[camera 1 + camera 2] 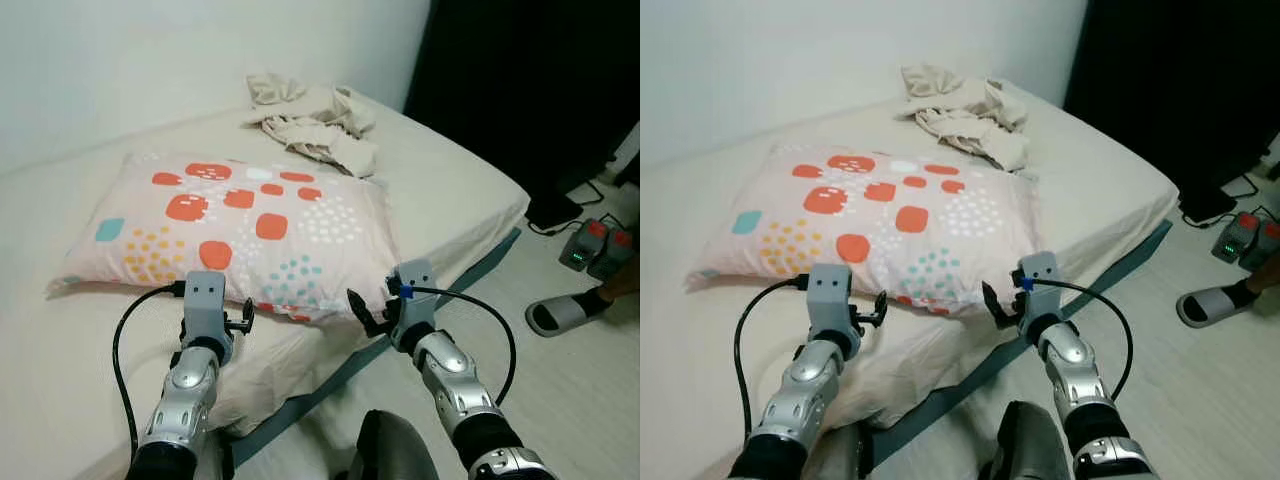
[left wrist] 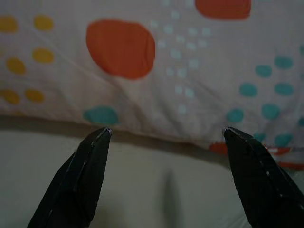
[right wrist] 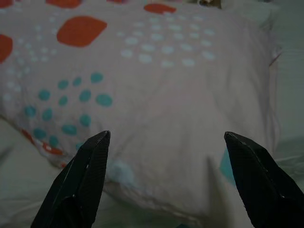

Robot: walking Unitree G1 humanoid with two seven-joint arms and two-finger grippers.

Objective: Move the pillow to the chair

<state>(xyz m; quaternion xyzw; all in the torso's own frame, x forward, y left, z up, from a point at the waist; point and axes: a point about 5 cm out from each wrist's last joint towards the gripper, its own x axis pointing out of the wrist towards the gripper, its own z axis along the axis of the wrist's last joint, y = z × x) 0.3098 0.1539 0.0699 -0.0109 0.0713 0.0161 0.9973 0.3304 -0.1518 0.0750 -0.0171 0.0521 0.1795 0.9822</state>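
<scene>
While the pale pink pillow with orange, teal and yellow dots [image 1: 235, 235] lies near the cream bed's [image 1: 450, 180] front edge, my left gripper [image 2: 166, 135] and right gripper [image 3: 166, 137] hover before it, both spread wide.

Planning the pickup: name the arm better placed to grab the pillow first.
Neither clearly: both grippers, left gripper and right gripper, are open at the pillow's near edge. The right sits by a corner, probably easier to pinch.
</scene>
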